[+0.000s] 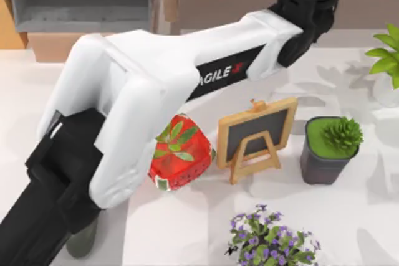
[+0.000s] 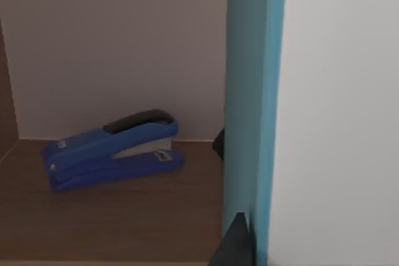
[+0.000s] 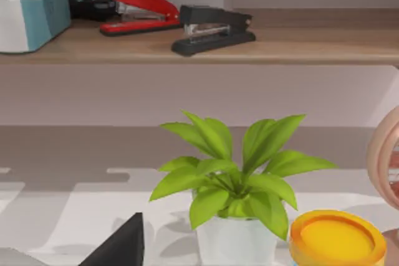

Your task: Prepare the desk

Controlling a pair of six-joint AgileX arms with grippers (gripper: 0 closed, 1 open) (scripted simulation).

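i see the white bench [image 1: 349,216] spread under everything in the top view, running out to the left, right and near edges, with wooden shelving along its far edge. my left arm [image 1: 143,91] lies slantwise over the bench, from the far edge down toward the near left corner, white shell with black ends. its claw i cannot make out, so whether it is open or closed i cannot tell. the left wrist view looks into a wooden shelf where a blue stapler [image 2: 112,151] lies flat beside a teal upright panel [image 2: 249,91].

just beside the arm, near the middle of the bench, sits a red pot with a green plant in it. next to it stands a small chalkboard [image 1: 257,132] on a wooden easel. toward the right edge is a succulent [image 1: 330,147] in a dark pot, and at the near edge a clump of purple flowers [image 1: 268,238]. a leafy plant [image 1: 388,54] stands at the right edge.

the right wrist view faces that leafy plant in a white pot, an orange lid [image 3: 336,238] close by it, and a shelf behind carrying a red stapler [image 3: 140,10] and a black stapler [image 3: 212,29]. the right claw's state i cannot tell either.
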